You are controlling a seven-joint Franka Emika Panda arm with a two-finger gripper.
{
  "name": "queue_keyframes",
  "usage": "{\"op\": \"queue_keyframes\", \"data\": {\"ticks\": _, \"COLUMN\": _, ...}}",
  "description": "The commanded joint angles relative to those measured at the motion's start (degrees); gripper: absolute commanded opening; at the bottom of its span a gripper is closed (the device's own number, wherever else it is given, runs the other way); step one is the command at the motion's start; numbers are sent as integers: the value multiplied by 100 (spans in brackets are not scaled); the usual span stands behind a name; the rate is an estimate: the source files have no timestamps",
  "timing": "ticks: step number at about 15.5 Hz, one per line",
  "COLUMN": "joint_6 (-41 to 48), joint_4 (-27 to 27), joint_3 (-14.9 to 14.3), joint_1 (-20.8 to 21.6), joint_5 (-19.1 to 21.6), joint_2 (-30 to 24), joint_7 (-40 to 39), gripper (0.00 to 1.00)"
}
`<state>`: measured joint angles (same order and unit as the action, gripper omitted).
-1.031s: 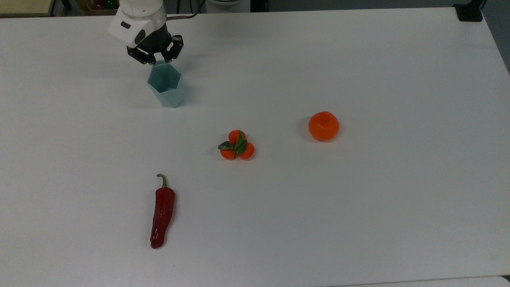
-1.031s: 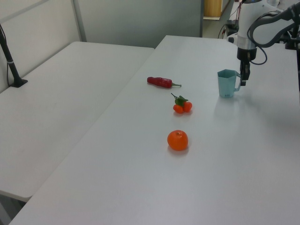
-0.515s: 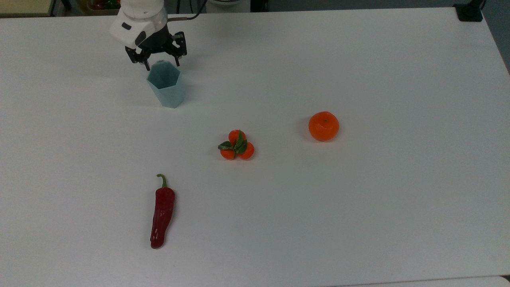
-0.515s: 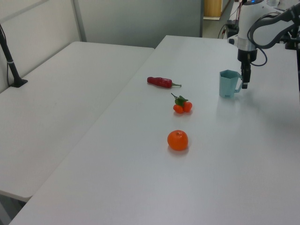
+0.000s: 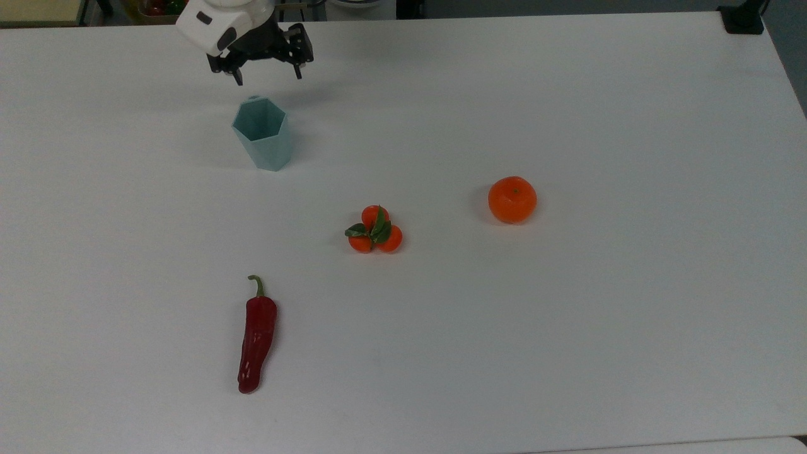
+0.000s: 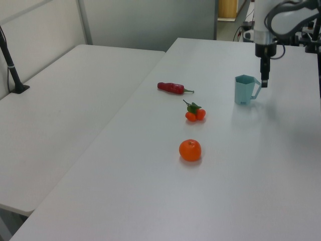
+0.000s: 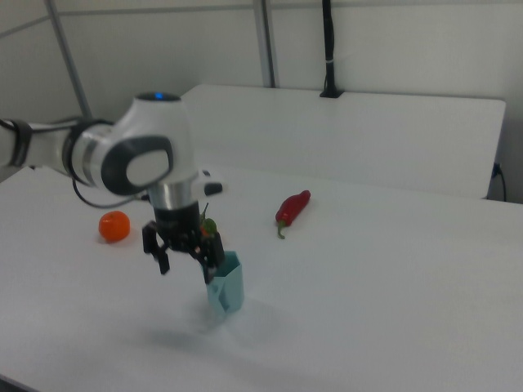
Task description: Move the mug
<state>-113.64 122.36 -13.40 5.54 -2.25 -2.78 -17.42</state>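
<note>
Pale teal mug, dark red pepper, orange fruit — white table

We observed the gripper near the upper left of the top view, pointing downward with its two black fingers spread well apart and nothing held between them. One fingertip sat toward the top view's left, the other toward the top view's right. The white wrist housing stood directly above the black finger assembly. In the left view, the gripper hung vertically below the white forearm, which curved in from the left view's upper right. In the right view, the gripper descended from a large rounded white joint, the arm extending from the right view's left edge.
</note>
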Motion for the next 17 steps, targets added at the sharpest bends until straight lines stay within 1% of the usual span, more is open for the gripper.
{"op": "queue_keyframes", "data": {"ticks": 1, "joint_6": 1762, "joint_4": -1342, "joint_3": 258, "joint_1": 26, "joint_5": 364, "joint_2": -74, "joint_7": 739, "gripper": 100}}
{"op": "queue_keyframes", "data": {"ticks": 3, "joint_6": 2440, "joint_4": -1993, "joint_3": 337, "joint_1": 17, "joint_5": 708, "joint_2": -74, "joint_7": 1046, "gripper": 100}}
{"op": "queue_keyframes", "data": {"ticks": 4, "joint_6": 2617, "joint_4": -2266, "joint_3": 407, "joint_1": 26, "joint_5": 744, "joint_2": -65, "joint_7": 1266, "gripper": 100}}
{"op": "queue_keyframes", "data": {"ticks": 5, "joint_6": 2715, "joint_4": -2495, "joint_3": 591, "joint_1": 8, "joint_5": 744, "joint_2": -56, "joint_7": 1529, "gripper": 100}}
{"op": "queue_keyframes", "data": {"ticks": 6, "joint_6": 2768, "joint_4": -2697, "joint_3": 714, "joint_1": -9, "joint_5": 744, "joint_2": -47, "joint_7": 1810, "gripper": 100}}
{"op": "queue_keyframes", "data": {"ticks": 7, "joint_6": 2821, "joint_4": -2856, "joint_3": 829, "joint_1": -10, "joint_5": 753, "joint_2": -56, "joint_7": 2109, "gripper": 100}}
{"op": "queue_keyframes", "data": {"ticks": 8, "joint_6": 2917, "joint_4": -2953, "joint_3": 1047, "joint_1": -27, "joint_5": 735, "joint_2": -65, "joint_7": 2347, "gripper": 100}}
{"op": "queue_keyframes", "data": {"ticks": 9, "joint_6": 3040, "joint_4": -3024, "joint_3": 1232, "joint_1": -132, "joint_5": 700, "joint_2": -65, "joint_7": 2479, "gripper": 100}}
{"op": "queue_keyframes", "data": {"ticks": 10, "joint_6": 3102, "joint_4": -3077, "joint_3": 1330, "joint_1": -246, "joint_5": 709, "joint_2": -73, "joint_7": 2533, "gripper": 100}}
{"op": "queue_keyframes", "data": {"ticks": 11, "joint_6": 3102, "joint_4": -3086, "joint_3": 1374, "joint_1": -264, "joint_5": 700, "joint_2": -100, "joint_7": 2533, "gripper": 100}}
{"op": "queue_keyframes", "data": {"ticks": 13, "joint_6": 2962, "joint_4": -3077, "joint_3": 1331, "joint_1": -264, "joint_5": 665, "joint_2": -83, "joint_7": 2411, "gripper": 100}}
{"op": "queue_keyframes", "data": {"ticks": 15, "joint_6": 2385, "joint_4": -3051, "joint_3": 1269, "joint_1": -273, "joint_5": 726, "joint_2": -56, "joint_7": 2070, "gripper": 100}}
{"op": "queue_keyframes", "data": {"ticks": 17, "joint_6": 2040, "joint_4": -3042, "joint_3": 1243, "joint_1": -265, "joint_5": 631, "joint_2": -21, "joint_7": 1919, "gripper": 100}}
